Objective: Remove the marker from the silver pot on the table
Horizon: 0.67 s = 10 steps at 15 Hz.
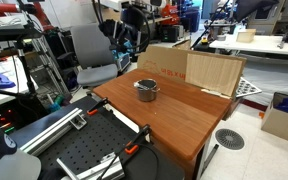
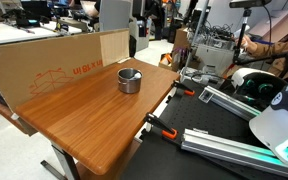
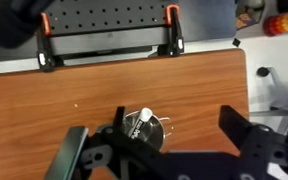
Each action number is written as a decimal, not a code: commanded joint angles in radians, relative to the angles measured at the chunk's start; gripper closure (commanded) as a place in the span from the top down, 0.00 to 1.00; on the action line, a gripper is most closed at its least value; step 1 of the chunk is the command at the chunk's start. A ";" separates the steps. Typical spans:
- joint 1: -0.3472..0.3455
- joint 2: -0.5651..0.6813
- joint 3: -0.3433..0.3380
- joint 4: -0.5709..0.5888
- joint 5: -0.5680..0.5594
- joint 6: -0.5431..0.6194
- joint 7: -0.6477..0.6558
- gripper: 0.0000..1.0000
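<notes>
Low in the wrist view, the tool hangs above the tabletop, fingers apart, framing the pot with the marker inside.

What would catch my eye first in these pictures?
Probably the shiny silver pot on the reddish-brown table. In the wrist view a marker with a pale tip lies inside it, between the dark fingers of the open end effector at the bottom edge.
</notes>
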 commanded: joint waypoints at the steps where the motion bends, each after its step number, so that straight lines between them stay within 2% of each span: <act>1: -0.017 0.089 0.027 0.067 0.012 0.016 0.032 1.00; 10: -0.031 0.318 0.031 0.240 -0.015 -0.035 0.075 1.00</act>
